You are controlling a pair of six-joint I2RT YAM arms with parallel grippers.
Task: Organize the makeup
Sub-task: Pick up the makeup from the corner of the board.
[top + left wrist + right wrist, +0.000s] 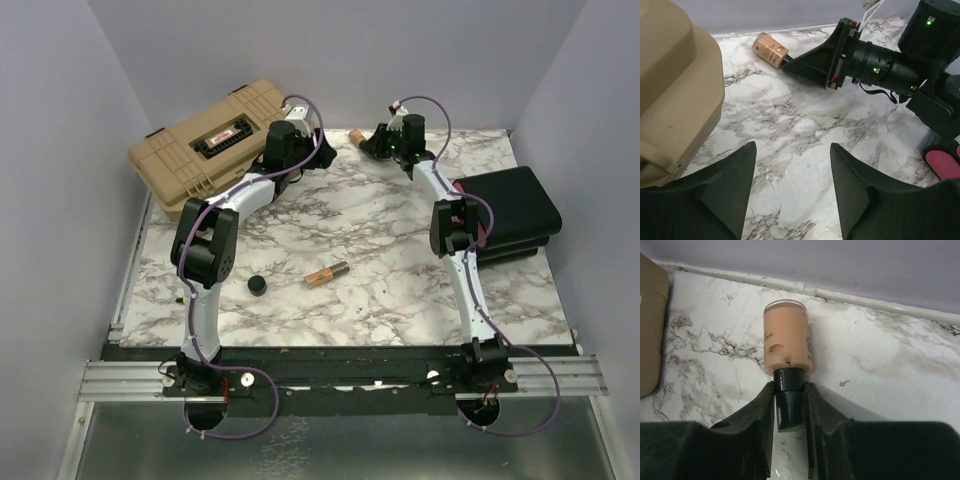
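A closed tan case (205,145) sits just left of the left gripper (792,155). Its lid is down, so its contents cannot be seen. A black box (510,215) stands well to the right of the right gripper (790,388) and nearer the table's front edge, with part of a pink drawer front (945,162) showing. What is inside cannot be told. The right gripper's jaws are narrow, pressed against both sides of the black cap (788,377) of a peach bottle (786,337). The bottle lies on its side on the marble table (880,365), pointing straight out ahead of the fingers toward the back wall. The left gripper's jaws stand wide and hold nothing, with bare table between them; the bottle lies ahead of them and a little left. A lipstick (327,274) and a black jar (259,285) lie much nearer the table's front edge than both grippers, near each other.
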